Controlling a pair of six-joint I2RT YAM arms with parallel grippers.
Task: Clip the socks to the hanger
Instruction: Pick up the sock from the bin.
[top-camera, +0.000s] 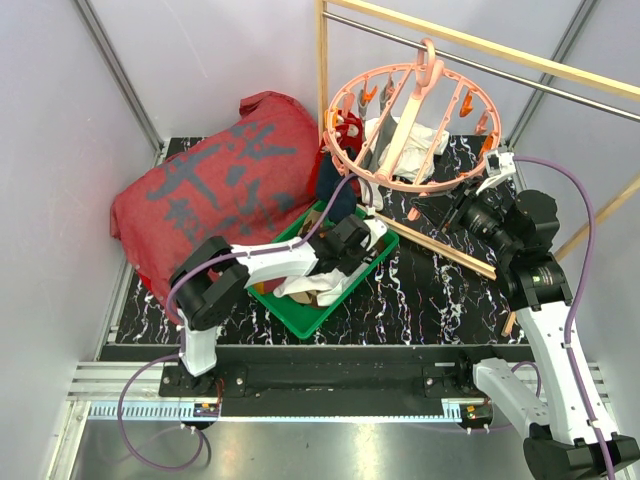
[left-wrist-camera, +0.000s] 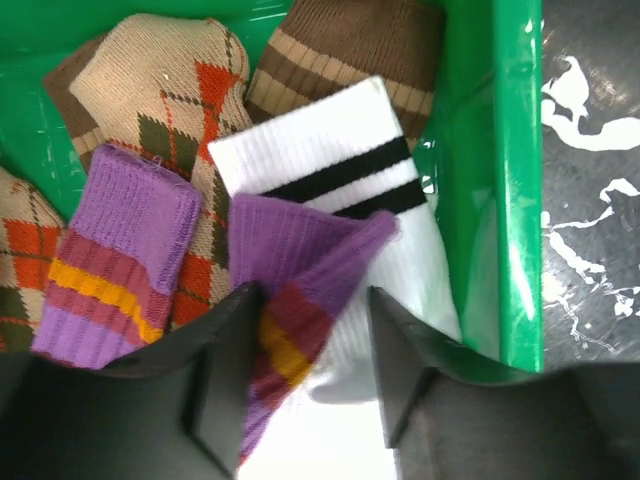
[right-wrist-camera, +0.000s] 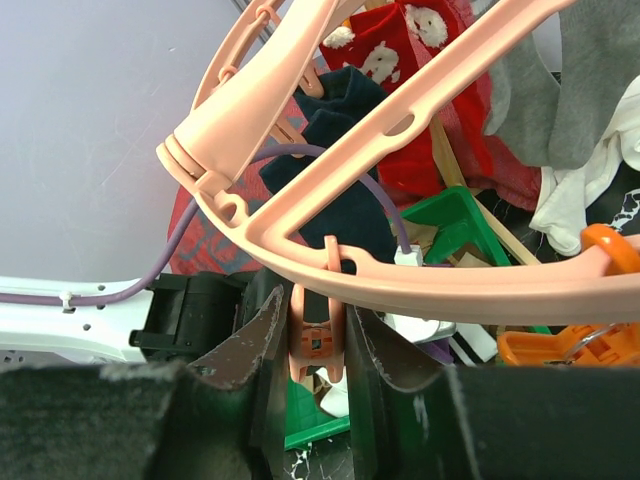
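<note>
Left tool (left-wrist-camera: 313, 300) stood apart astride the purple striped sock (left-wrist-camera: 290, 240), ready to grasp; right tool (right-wrist-camera: 315, 310) clamped a pink clip (right-wrist-camera: 315, 342) on the hanger (right-wrist-camera: 450, 290), probably pinching it open.

Only writing afaict: big grey brush-style characters across the red cloth (top-camera: 215, 178), back left of the desk. They look CJK, but they're too crumpled and skewed to read, tbh. Nothing else legible.
</note>
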